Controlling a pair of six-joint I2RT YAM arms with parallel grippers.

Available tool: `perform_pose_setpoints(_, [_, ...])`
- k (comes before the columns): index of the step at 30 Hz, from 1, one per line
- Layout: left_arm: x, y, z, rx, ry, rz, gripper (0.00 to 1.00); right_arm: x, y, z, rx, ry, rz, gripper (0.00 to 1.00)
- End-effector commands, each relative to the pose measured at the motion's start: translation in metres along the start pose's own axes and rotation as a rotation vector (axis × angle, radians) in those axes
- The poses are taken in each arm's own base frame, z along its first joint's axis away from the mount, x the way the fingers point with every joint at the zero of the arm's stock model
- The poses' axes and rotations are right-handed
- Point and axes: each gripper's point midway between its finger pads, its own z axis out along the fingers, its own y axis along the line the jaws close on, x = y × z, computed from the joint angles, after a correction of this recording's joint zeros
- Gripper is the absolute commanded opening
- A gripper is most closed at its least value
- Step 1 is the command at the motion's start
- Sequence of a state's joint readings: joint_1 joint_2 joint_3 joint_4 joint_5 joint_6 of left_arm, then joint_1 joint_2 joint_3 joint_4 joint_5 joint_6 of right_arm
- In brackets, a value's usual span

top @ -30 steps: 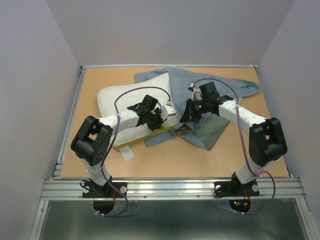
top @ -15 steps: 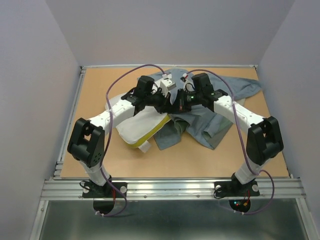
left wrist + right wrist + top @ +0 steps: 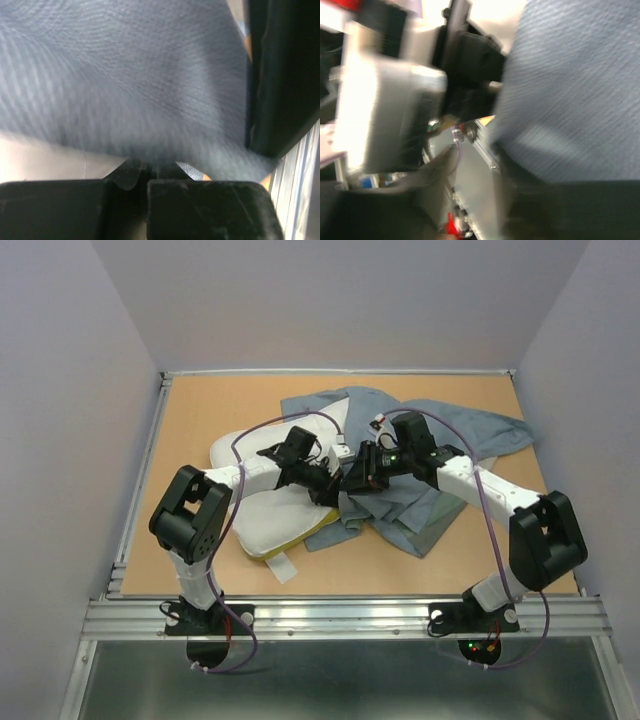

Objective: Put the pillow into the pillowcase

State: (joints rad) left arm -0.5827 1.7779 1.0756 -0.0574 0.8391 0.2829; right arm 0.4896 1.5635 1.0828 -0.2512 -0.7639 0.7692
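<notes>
The white pillow (image 3: 262, 515) lies left of centre with its yellow band along the near right edge. Beside it on the right, the grey-blue pillowcase (image 3: 440, 435) lies rumpled, reaching the back right. Both grippers meet where the two touch. My left gripper (image 3: 328, 488) is shut, and in its wrist view the pillowcase (image 3: 125, 75) runs down into the closed left gripper (image 3: 150, 172), with a strip of pillow (image 3: 40, 160) below the cloth. My right gripper (image 3: 355, 480) faces it. The blurred right wrist view shows the right gripper (image 3: 475, 200) with its fingers apart and the pillowcase (image 3: 570, 90) draped over one side.
The tan table (image 3: 200, 410) is boxed in by pale walls at the back and both sides. A metal rail (image 3: 340, 615) runs along the near edge by the arm bases. A white tag (image 3: 283, 567) sticks out from the pillow's near corner.
Both arms have come down from a raised pose towards the table. The right gripper has opened, and the pillowcase has dropped and spread wider to the right. The pillow has shifted slightly.
</notes>
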Motion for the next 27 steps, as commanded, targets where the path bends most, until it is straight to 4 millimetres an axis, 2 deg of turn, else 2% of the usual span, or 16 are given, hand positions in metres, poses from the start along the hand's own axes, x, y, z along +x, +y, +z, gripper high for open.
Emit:
perform_pose_setpoints(1, [0.041,-0.043,-0.001,0.178,0.143,0.109,0.00,0.008,0.036,-0.031,-0.122,-0.058,-0.115,0.64])
perform_pose_setpoints(2, [0.050,-0.050,-0.005,0.193,0.176,0.105,0.00,0.005,0.031,-0.035,-0.108,-0.070,-0.126,0.83])
perform_pose_setpoints(3, [0.056,-0.054,-0.006,0.203,0.194,0.116,0.00,0.005,0.020,-0.040,-0.068,-0.066,-0.147,0.90])
perform_pose_setpoints(7, [0.092,-0.066,-0.015,0.238,0.298,0.182,0.00,-0.043,0.004,-0.081,0.073,-0.208,-0.277,0.91])
perform_pose_setpoints(8, [0.096,-0.067,-0.018,0.242,0.319,0.216,0.00,-0.064,0.012,-0.094,0.108,-0.276,-0.331,0.91])
perform_pose_setpoints(11, [0.110,-0.074,-0.023,0.291,0.390,0.272,0.00,-0.116,0.003,-0.126,0.221,-0.411,-0.403,0.91])
perform_pose_setpoints(12, [0.115,-0.076,-0.024,0.298,0.409,0.289,0.00,-0.134,-0.012,-0.130,0.267,-0.433,-0.387,0.91])
perform_pose_setpoints(13, [0.119,-0.077,-0.026,0.289,0.442,0.349,0.00,-0.160,-0.008,-0.141,0.306,-0.485,-0.442,0.90])
perform_pose_setpoints(14, [0.121,-0.073,-0.028,0.262,0.456,0.365,0.00,-0.165,-0.026,-0.136,0.336,-0.472,-0.408,0.90])
perform_pose_setpoints(15, [0.130,-0.077,-0.028,0.261,0.487,0.407,0.03,-0.191,-0.034,-0.133,0.365,-0.478,-0.438,0.89])
perform_pose_setpoints(18, [0.117,-0.065,-0.030,0.149,0.489,0.500,0.29,-0.225,-0.057,-0.115,0.399,-0.432,-0.500,0.86])
perform_pose_setpoints(19, [0.109,-0.060,-0.032,0.114,0.481,0.513,0.34,-0.231,-0.047,-0.120,0.394,-0.447,-0.540,0.84])
perform_pose_setpoints(20, [0.097,-0.052,-0.036,0.057,0.473,0.538,0.41,-0.241,-0.075,-0.104,0.426,-0.407,-0.513,0.82])
perform_pose_setpoints(22, [0.064,-0.034,-0.046,-0.035,0.404,0.525,0.47,-0.263,-0.079,-0.099,0.446,-0.410,-0.582,0.81])
perform_pose_setpoints(23, [0.048,-0.033,-0.052,-0.042,0.352,0.513,0.55,-0.268,-0.109,-0.082,0.467,-0.364,-0.562,0.79])
perform_pose_setpoints(27, [-0.020,-0.003,-0.088,-0.147,0.161,0.431,0.67,-0.279,-0.133,-0.051,0.409,-0.303,-0.578,0.79])
